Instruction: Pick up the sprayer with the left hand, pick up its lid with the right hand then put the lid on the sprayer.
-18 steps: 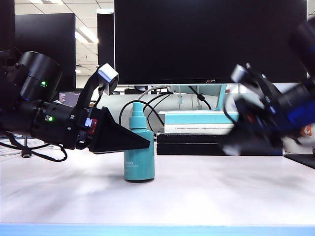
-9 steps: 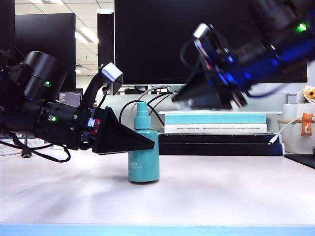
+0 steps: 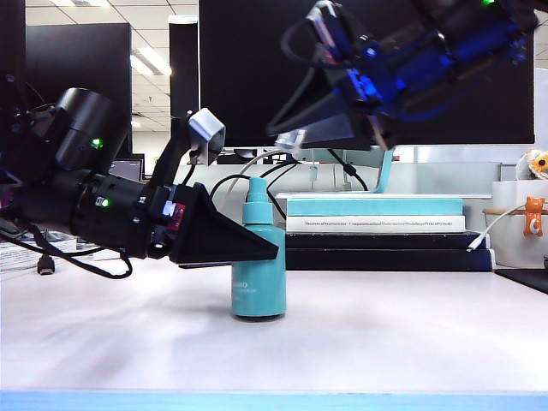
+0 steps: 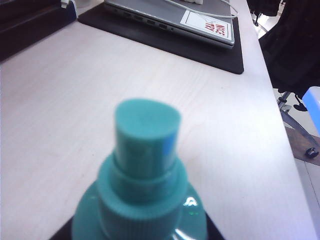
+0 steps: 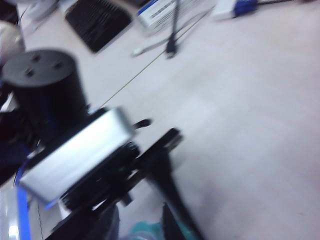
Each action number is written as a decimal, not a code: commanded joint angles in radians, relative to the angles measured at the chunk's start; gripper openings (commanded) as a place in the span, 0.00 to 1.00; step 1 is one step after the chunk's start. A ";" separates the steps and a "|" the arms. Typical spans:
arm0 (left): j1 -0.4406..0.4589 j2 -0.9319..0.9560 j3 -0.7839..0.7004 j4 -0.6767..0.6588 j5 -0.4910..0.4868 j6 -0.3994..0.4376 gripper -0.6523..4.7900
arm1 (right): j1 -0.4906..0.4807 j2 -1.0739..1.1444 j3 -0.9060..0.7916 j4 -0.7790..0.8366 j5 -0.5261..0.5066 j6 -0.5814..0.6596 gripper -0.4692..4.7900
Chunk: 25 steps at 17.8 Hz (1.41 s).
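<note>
The sprayer (image 3: 259,262) stands upright on the pale table (image 3: 385,334), roughly at the middle of the exterior view, with its lighter nozzle (image 3: 256,199) bare at the top. The left hand (image 3: 257,248), the green-lit gripper, reaches in from the left side and lies nearly level; its wedge-shaped jaws are clamped on the bottle's body just under the shoulder, so it is grasping the sprayer. The bottle's base looks to be on the table or barely off it; I cannot tell which. In the left wrist view the nozzle (image 4: 146,135) and ribbed collar fill the lower middle, close and blurred, with the table (image 4: 60,100) stretching behind and a laptop (image 4: 175,20) on a dark mat at the far edge.

The right hand (image 3: 289,137), the blue-lit gripper, hangs in the air above and to the right of the sprayer, angled down toward the left. At its jaw tips sits a small clear shape, the lid (image 3: 292,140), pinched between the narrowly set jaws, above the nozzle and apart from it. The right wrist view is blurred: it looks down on the left arm's grey camera block (image 5: 75,155) and black wrist, with a sliver of teal (image 5: 145,232) at the picture's edge.

Behind the sprayer several books (image 3: 377,224) are stacked beneath a large dark monitor (image 3: 360,60).
</note>
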 commanded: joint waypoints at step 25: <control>-0.022 0.002 0.010 -0.024 0.096 0.019 0.50 | 0.089 0.051 0.007 -0.084 0.095 -0.138 0.27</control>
